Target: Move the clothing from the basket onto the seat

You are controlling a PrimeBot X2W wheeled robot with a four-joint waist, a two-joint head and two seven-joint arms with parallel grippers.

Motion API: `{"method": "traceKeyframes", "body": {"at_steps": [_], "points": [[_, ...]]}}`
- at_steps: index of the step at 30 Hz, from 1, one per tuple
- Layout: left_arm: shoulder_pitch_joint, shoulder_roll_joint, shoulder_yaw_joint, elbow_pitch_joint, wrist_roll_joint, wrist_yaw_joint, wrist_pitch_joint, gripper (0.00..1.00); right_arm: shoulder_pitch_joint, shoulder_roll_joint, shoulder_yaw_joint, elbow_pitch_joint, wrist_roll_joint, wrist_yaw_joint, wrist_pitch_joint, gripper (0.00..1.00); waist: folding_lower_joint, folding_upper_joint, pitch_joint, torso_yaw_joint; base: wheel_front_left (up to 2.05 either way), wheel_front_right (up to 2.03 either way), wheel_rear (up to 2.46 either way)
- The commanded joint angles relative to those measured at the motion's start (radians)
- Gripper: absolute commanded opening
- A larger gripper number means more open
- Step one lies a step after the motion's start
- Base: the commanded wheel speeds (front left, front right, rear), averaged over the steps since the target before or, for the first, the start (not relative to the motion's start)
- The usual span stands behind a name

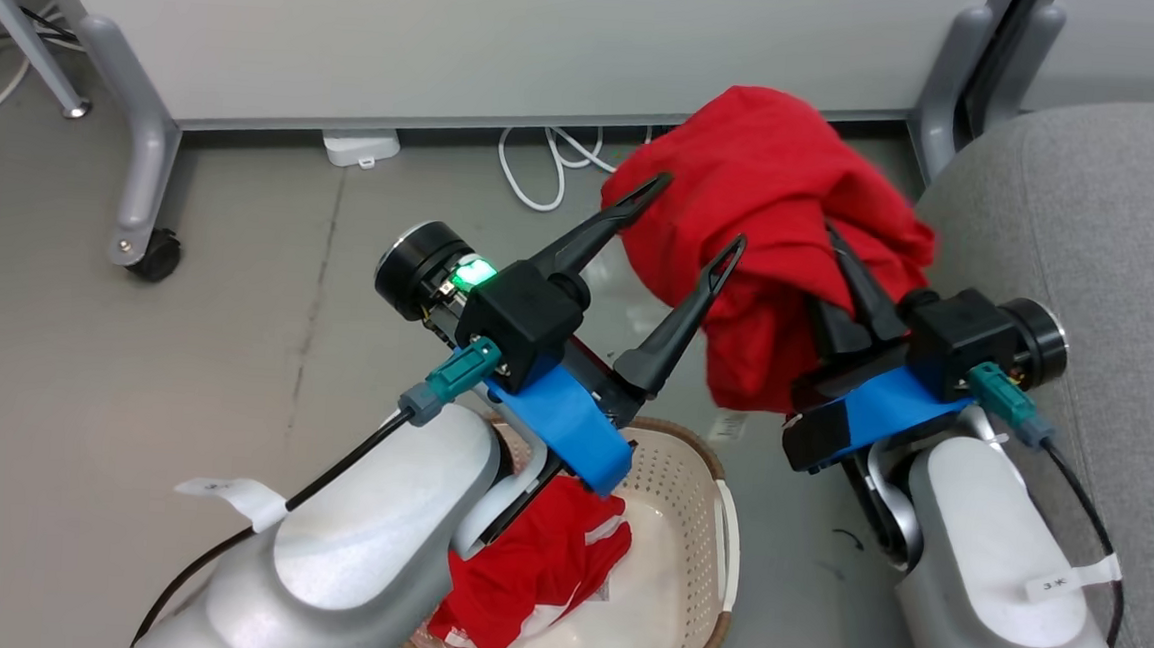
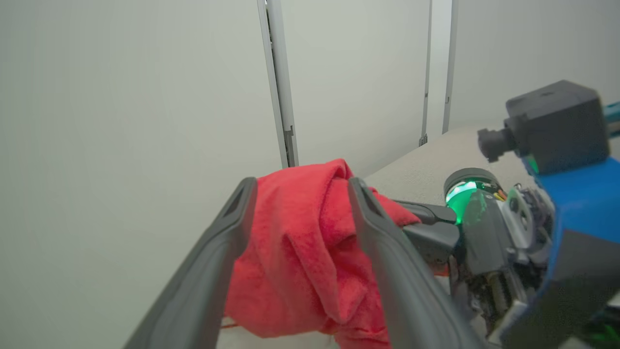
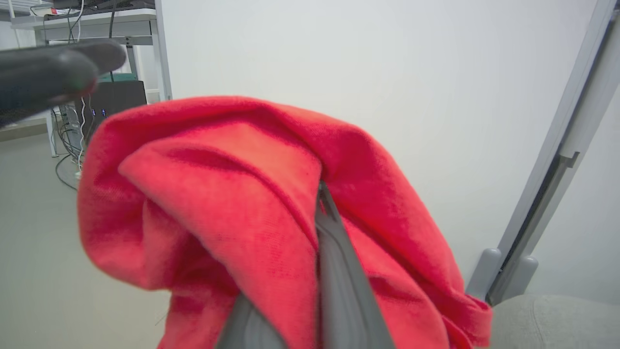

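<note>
In the head view, the left hand (image 1: pixel 699 212) stands wide open above the basket (image 1: pixel 717 493). Its two fingers are spread against the near edge of the lifted red garment (image 1: pixel 776 176) without pinching it. The right hand (image 1: pixel 841 270) is closed, its fingers buried in that garment, so the whole bundle hangs from this one grip. The bundle is above the floor (image 1: pixel 235 343) beyond and right of the basket, short of the seat (image 1: pixel 1095 215), which lies further right of the basket. A second red garment (image 1: pixel 543 552) with white trim lies inside the basket, partly hidden under the left forearm.

In the left wrist view, the open fingers frame a thick fold of the cloth. The fold sits between them and seems to brush the inner face of one. Beside it, the right hand's closed fingers run into the fabric, with the seat behind.

In the right wrist view, the fingers are pressed together with red cloth draped over and around them. How much fabric is pinched cannot be told.

The main risk is the single grip. If it holds only a thin fold, the bundle's weight could pull it free and drop it on the floor right of the basket. The left hand's spread fingers could also snag the fold and tug the cloth as the arms part.
</note>
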Motion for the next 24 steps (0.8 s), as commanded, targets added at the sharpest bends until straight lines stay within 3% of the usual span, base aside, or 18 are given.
{"method": "traceKeyframes", "body": {"at_steps": [1, 9, 24], "points": [[0.009, 0.003, -0.002, -0.004, 0.003, 0.001, -0.004, 1.0, -0.011, 0.0, -0.006, -0.007, -0.007, 0.0, -0.004, 0.0, 0.0, 0.0, 0.009, -0.008, 0.0, 0.0, 0.0], [0.003, 0.016, -0.014, -0.011, 0.013, 0.006, -0.007, 1.0, 0.002, 0.0, -0.073, -0.038, -0.019, 0.0, -0.004, 0.0, 0.0, 0.0, 0.058, -0.065, 0.0, 0.0, 0.0], [-0.021, 0.035, -0.041, -0.013, 0.029, 0.002, -0.002, 1.0, 0.054, 0.0, -0.178, -0.11, -0.011, 0.0, -0.005, 0.0, 0.0, 0.0, 0.11, -0.234, 0.0, 0.0, 0.0]]}}
